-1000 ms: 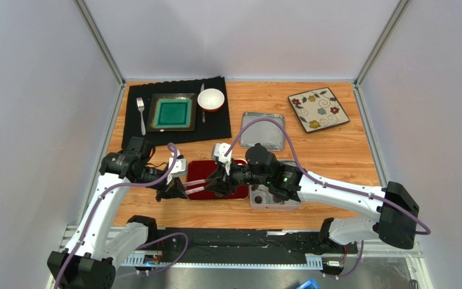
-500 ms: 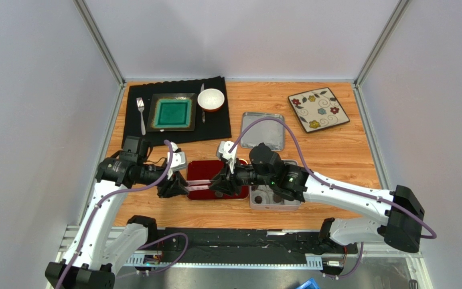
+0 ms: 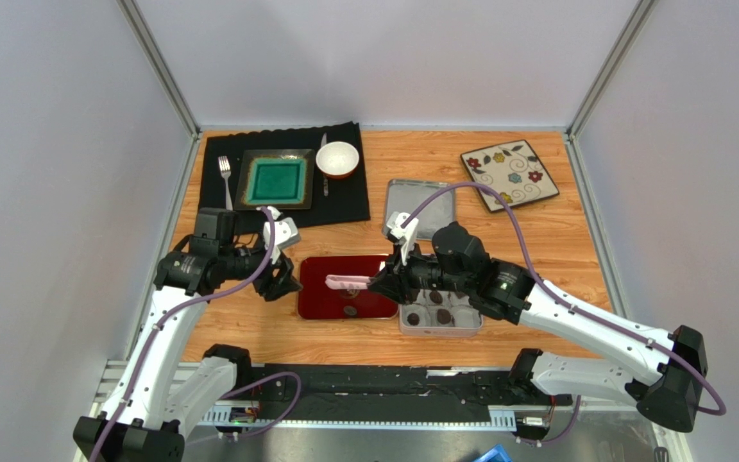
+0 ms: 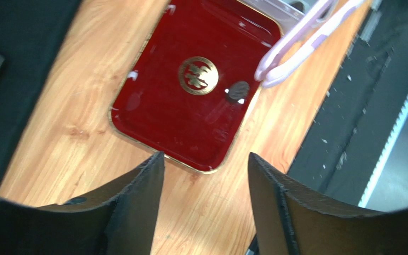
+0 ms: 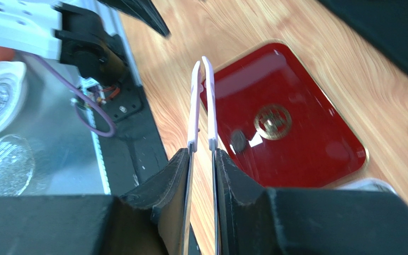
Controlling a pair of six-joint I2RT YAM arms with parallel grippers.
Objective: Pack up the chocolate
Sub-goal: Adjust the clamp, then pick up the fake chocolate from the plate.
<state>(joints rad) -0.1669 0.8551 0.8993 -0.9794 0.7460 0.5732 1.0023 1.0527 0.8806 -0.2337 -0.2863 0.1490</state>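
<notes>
Chocolate pieces (image 3: pixel 444 314) already sit in the tin (image 3: pixel 441 332), a few that you can count, but one piece (image 4: pixel 237 91) lies on the red tray (image 3: pixel 320 298), not yet packed. Your left gripper (image 4: pixel 206 159) hangs spread wide and empty, the tray just ahead of its tips. Your right gripper (image 5: pixel 201 159) is clamped on the tongs (image 5: pixel 201 101), whose arms are pinched nearly together and reach out ahead of the jaws. The loose piece lies near their tips, ungripped.

Right hand (image 5: pixel 202 158) grips tongs (image 5: pixel 194 106) beside chocolate (image 5: pixel 238 139) on red tray (image 5: pixel 318 133).
</notes>
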